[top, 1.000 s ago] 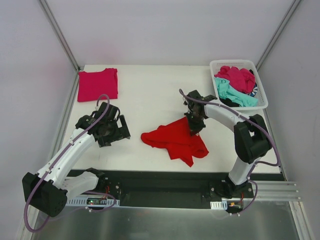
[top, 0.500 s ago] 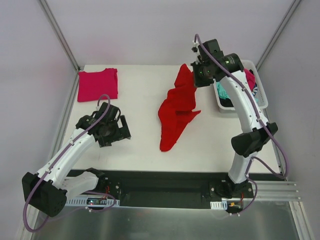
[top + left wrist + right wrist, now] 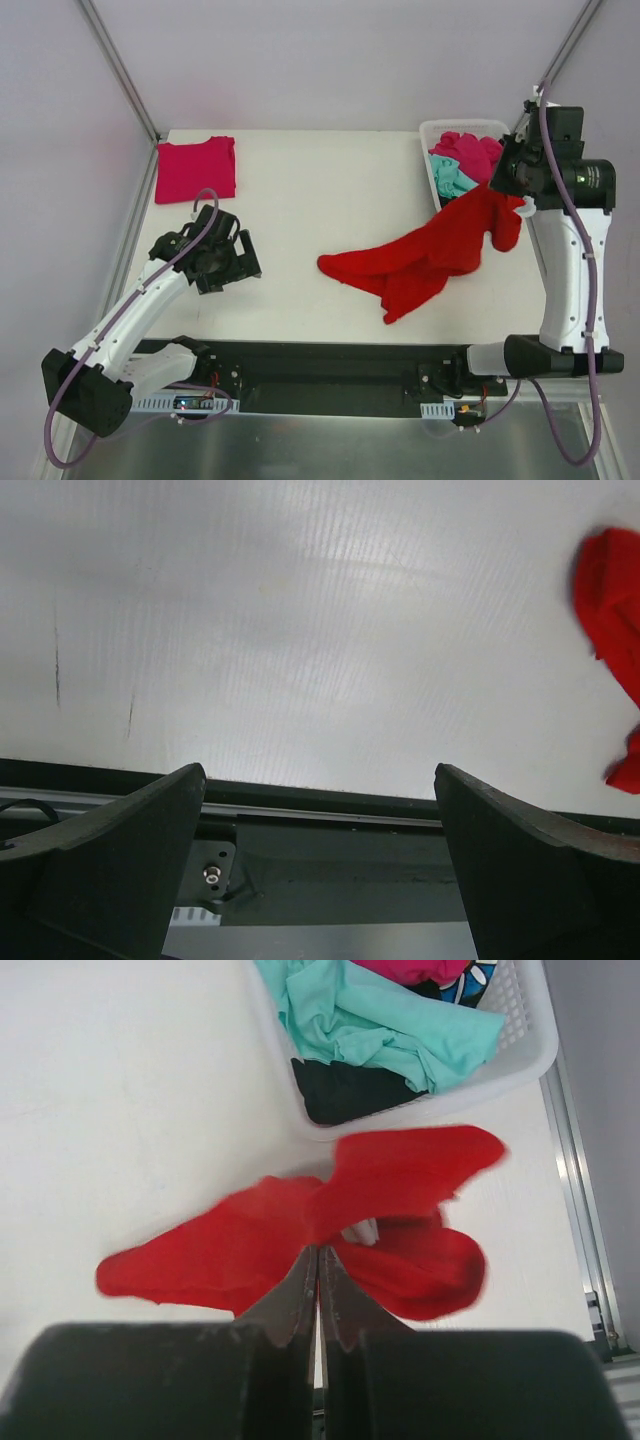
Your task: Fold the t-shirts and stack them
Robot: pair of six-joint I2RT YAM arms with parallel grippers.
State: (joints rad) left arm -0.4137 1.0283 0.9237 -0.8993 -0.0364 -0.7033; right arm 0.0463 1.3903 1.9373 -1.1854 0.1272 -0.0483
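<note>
My right gripper point(image 3: 512, 197) is raised at the right, in front of the basket, and shut on one end of the bright red t-shirt point(image 3: 430, 255). The shirt hangs stretched down and left, its lower end resting on the table. In the right wrist view the closed fingertips point(image 3: 318, 1252) pinch the bunched red t-shirt point(image 3: 400, 1185). A folded magenta-pink t-shirt point(image 3: 196, 168) lies flat at the back left corner. My left gripper point(image 3: 225, 262) hovers low over the left of the table, open and empty point(image 3: 320, 775). The red cloth's edge point(image 3: 610, 590) shows at the right of its view.
A white lattice basket point(image 3: 465, 123) at the back right holds crumpled magenta point(image 3: 468, 150) and teal point(image 3: 452, 182) shirts. The right wrist view shows the teal one point(image 3: 390, 1020) over a dark one point(image 3: 345, 1090) inside the basket wall point(image 3: 520, 1055). The table's black front rail point(image 3: 330, 820) lies in front of the white top beneath my left gripper.
My right arm swung the red t-shirt from the table's middle up toward the back, then right to beside the basket. The cloth now trails leftward. The left arm stayed still.
</note>
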